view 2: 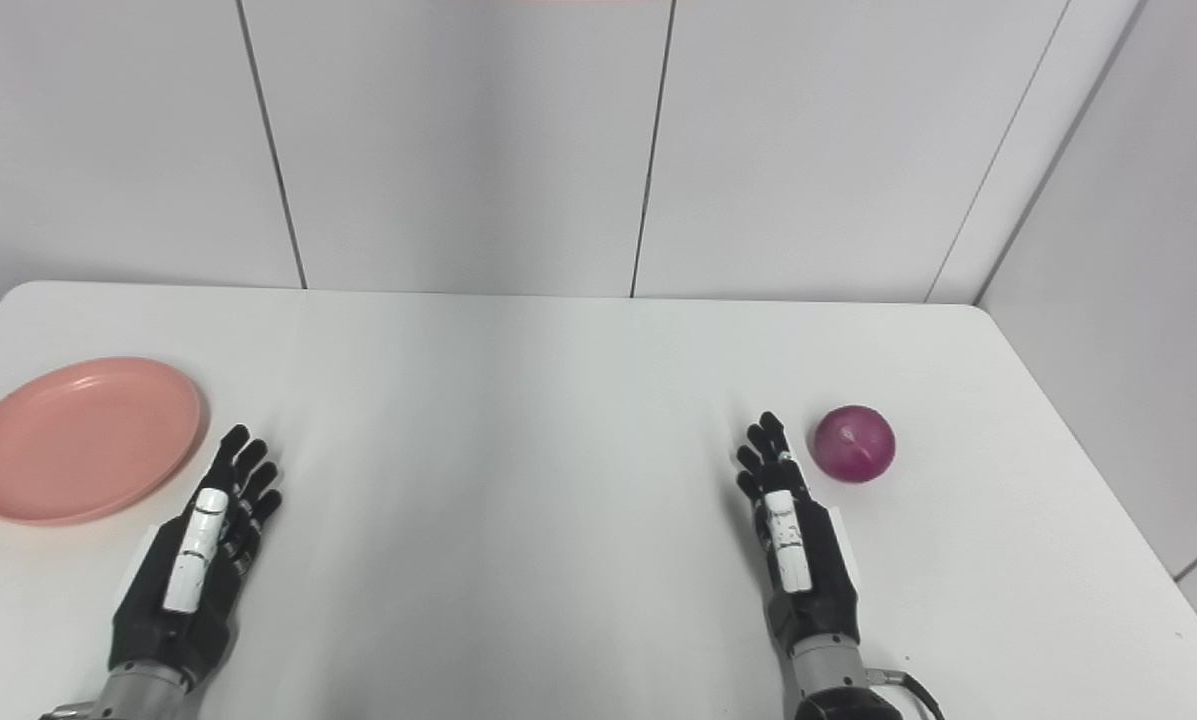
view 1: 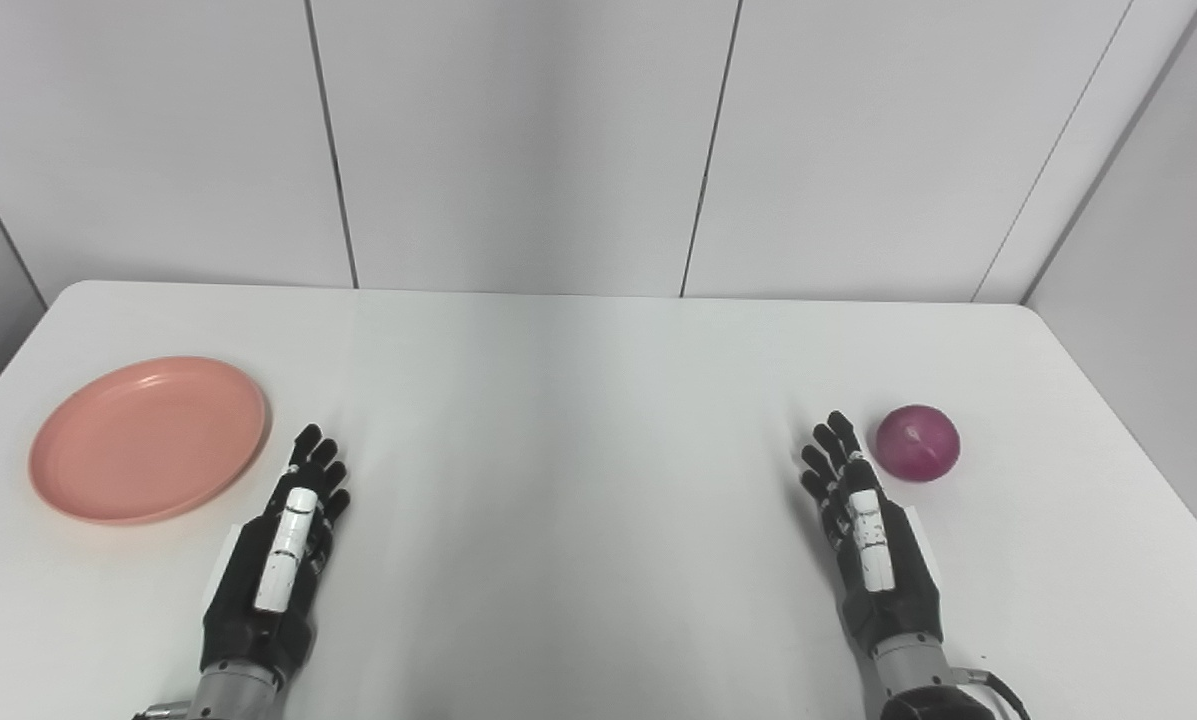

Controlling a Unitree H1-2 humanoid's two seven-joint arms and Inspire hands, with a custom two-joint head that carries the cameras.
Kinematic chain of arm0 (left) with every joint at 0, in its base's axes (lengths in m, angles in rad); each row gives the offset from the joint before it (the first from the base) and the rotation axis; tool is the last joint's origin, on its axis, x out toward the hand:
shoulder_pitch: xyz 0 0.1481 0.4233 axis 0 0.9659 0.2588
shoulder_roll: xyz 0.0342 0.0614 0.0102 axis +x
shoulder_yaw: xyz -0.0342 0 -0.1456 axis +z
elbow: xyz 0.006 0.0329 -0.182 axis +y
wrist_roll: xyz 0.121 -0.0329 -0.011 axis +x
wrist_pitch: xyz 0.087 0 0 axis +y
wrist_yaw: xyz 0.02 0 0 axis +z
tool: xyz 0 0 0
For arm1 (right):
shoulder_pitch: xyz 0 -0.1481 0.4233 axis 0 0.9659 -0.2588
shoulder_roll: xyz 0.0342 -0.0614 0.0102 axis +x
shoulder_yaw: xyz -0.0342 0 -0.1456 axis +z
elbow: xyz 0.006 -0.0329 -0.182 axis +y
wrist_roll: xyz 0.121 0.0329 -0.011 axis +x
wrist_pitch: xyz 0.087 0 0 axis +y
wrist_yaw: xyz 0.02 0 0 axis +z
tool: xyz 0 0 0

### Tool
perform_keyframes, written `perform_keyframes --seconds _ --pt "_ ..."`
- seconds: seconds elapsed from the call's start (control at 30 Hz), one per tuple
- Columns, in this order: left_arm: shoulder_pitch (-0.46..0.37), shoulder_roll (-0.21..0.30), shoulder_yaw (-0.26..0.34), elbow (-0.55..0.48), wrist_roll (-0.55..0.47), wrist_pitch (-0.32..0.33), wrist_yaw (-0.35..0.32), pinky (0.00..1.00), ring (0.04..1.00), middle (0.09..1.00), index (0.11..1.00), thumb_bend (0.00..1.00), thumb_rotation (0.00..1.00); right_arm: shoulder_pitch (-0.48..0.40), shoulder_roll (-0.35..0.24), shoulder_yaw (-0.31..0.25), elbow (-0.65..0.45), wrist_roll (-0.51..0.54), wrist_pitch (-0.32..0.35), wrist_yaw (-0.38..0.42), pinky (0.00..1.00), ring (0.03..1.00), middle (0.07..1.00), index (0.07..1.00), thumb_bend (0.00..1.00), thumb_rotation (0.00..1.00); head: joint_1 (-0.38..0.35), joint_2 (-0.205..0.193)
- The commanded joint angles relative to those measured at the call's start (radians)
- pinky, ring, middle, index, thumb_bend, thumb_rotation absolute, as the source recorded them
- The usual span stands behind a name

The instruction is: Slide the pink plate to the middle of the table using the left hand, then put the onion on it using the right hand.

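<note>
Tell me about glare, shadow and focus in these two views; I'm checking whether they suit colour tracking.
Left eye view: soft even light, a pale sheen down the table centre, only faint shadows beside the plate, the onion and both hands. Right eye view: same lighting, a small highlight on the onion, the plate just reaching the left edge; both views sharp, no motion blur.

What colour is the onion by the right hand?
Purple-red, with a pale glossy patch on top; the onion shows clearly in both eye views, beside the right hand.

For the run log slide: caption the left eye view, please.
Both open hands, left hand and right hand, rest on the white table; pink plate far left, red onion right.
</note>
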Motion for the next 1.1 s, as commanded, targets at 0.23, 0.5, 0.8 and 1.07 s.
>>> perform_keyframes --seconds 0.23,0.5,0.8,1.07 --pt "0.020 -0.010 0.003 -0.028 0.005 -0.028 0.000 1.00 1.000 1.000 1.000 0.71 0.81 0.032 0.010 -0.002 0.021 0.011 -0.034 0.005 0.97 0.961 0.970 0.988 0.85 0.90 0.000 0.000" --pt "0.015 -0.005 0.008 -0.028 0.001 -0.026 -0.003 1.00 1.000 1.000 1.000 0.70 0.81 0.029 0.014 -0.003 0.023 0.006 -0.037 0.000 0.96 0.960 0.969 0.991 0.84 0.90 -0.001 -0.002" --pt "0.012 -0.003 0.004 -0.028 0.001 -0.024 -0.006 1.00 1.000 1.000 1.000 0.70 0.82 0.030 0.014 -0.003 0.026 0.008 -0.038 0.002 0.97 0.963 0.975 0.996 0.84 0.90 -0.001 -0.003" --pt "0.005 -0.003 0.008 -0.026 0.000 -0.021 -0.002 1.00 1.000 1.000 1.000 0.69 0.82 0.027 0.016 -0.004 0.025 0.008 -0.034 0.001 0.97 0.961 0.970 0.990 0.83 0.90 -0.001 -0.004"
